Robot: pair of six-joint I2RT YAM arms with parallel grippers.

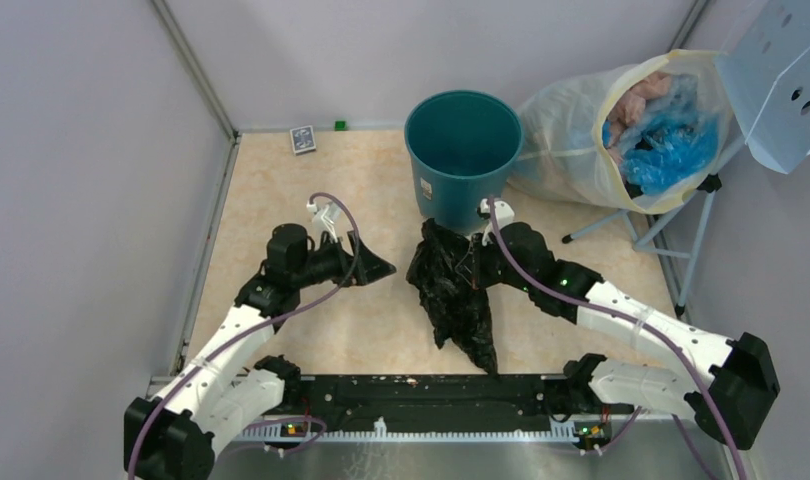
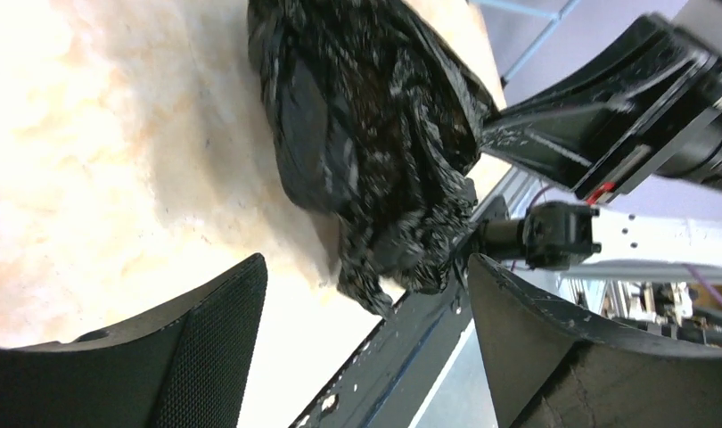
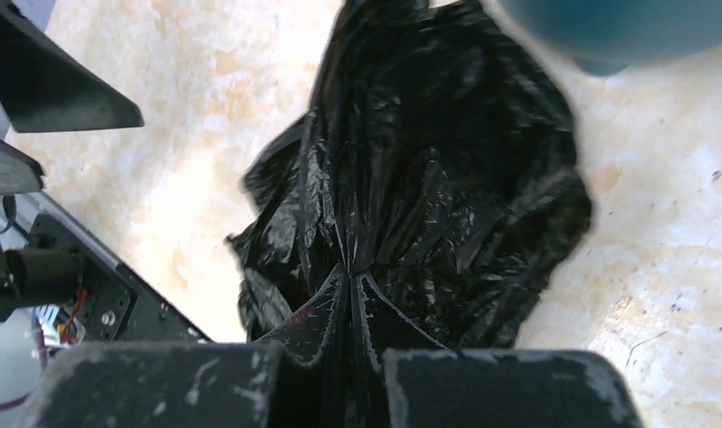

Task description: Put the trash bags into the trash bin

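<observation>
The black crinkled trash bag (image 1: 453,290) hangs in a loose bunch over the table's middle, its lower tip trailing to the black front rail. My right gripper (image 1: 478,268) is shut on a fold of it; in the right wrist view the bag (image 3: 429,160) fans out from the pinched fingertips of the right gripper (image 3: 350,272). My left gripper (image 1: 378,268) stands open just left of the bag, apart from it. Its wrist view shows the left gripper (image 2: 366,294) empty, the bag (image 2: 366,134) ahead. The teal trash bin (image 1: 463,150) stands upright just behind the bag, its edge (image 3: 625,27) close.
A large translucent sack (image 1: 621,125) with blue and pink contents leans on a folding stand right of the bin. A card box (image 1: 302,139) and a small green block (image 1: 340,125) lie by the back wall. A perforated panel (image 1: 781,70) overhangs the right corner.
</observation>
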